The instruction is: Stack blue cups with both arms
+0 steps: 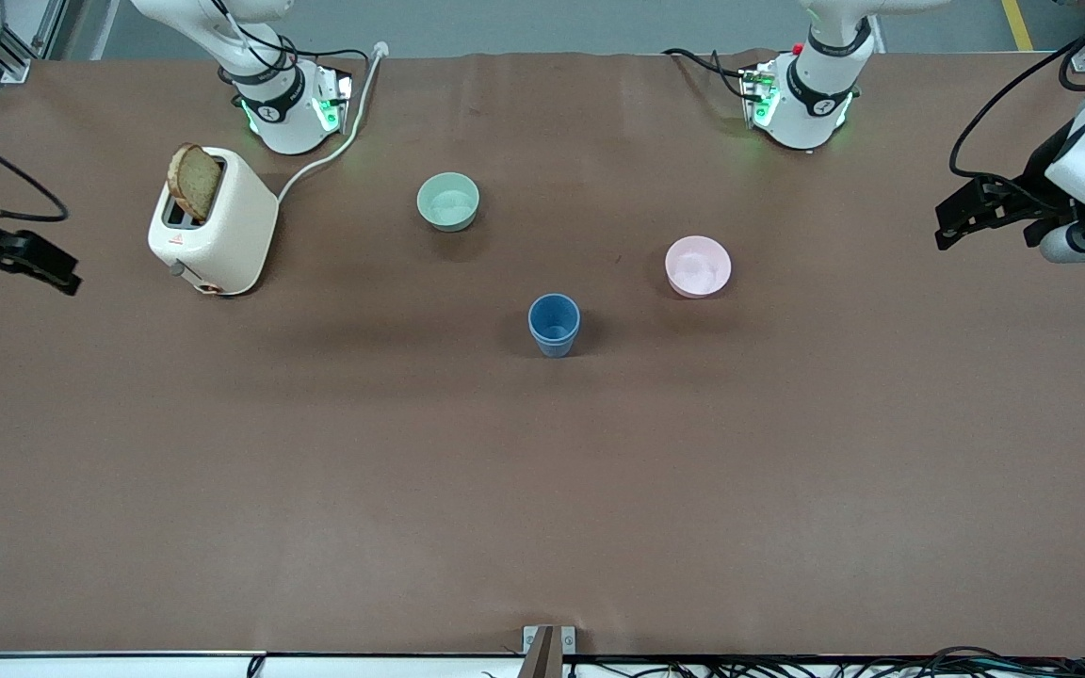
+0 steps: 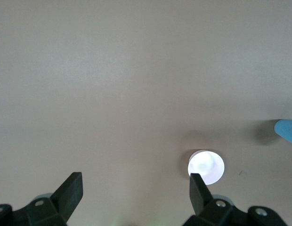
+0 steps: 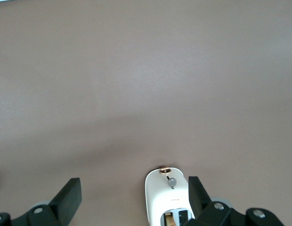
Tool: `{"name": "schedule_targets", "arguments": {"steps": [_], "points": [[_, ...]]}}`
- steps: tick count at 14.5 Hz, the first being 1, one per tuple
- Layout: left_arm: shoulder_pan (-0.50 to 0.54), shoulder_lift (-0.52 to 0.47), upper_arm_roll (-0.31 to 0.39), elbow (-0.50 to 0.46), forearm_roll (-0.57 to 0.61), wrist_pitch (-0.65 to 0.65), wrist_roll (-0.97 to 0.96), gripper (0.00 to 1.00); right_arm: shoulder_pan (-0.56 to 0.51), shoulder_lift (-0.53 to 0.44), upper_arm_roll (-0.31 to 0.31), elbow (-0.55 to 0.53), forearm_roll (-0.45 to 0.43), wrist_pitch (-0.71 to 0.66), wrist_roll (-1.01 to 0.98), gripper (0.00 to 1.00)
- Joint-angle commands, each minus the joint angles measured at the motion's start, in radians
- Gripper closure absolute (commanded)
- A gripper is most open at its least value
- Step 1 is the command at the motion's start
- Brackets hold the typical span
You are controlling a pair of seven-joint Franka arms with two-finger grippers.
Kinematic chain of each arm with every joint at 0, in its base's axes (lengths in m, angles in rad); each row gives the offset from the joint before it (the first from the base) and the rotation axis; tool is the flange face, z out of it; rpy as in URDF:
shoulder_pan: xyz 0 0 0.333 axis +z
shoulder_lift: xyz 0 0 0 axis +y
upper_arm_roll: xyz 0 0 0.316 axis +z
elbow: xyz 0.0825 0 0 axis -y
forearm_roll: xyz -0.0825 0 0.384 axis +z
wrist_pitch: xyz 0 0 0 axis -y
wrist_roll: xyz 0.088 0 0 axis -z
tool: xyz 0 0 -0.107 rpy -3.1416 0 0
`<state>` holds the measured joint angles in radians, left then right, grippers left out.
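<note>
The blue cups (image 1: 554,325) already sit nested as one upright stack mid-table, well apart from both pincers and nearer the front camera than the pink bowl (image 1: 698,266) and pale green bowl (image 1: 448,201), so stacking looks done. The sensible step is a clean retreat: keep both arms high and outward, with no sweep over the stack. The left gripper (image 1: 962,221) hangs released, fingers spread and empty, over the left arm's end of the table; its wrist view shows the pink bowl just past one fingertip. The right gripper (image 1: 29,264) hangs likewise released and empty over the right arm's end, beside the toaster (image 1: 213,221) holding its bread slice (image 1: 194,181).
</note>
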<state>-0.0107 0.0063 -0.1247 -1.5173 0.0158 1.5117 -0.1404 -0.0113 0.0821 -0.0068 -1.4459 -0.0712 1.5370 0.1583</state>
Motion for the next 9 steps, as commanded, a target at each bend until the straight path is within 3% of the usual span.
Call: {"name": "schedule_targets", "arguments": {"steps": [1,9], "points": [[-0.005,-0.014,0.002,-0.009,-0.002,0.004,0.015,0.00,0.008,-0.031,-0.030,-0.044,0.050,0.018,-0.034,0.00],[-0.005,-0.009,0.002,-0.001,-0.007,0.009,0.015,0.00,0.008,-0.031,-0.022,-0.034,0.050,-0.018,-0.071,0.00]]}}
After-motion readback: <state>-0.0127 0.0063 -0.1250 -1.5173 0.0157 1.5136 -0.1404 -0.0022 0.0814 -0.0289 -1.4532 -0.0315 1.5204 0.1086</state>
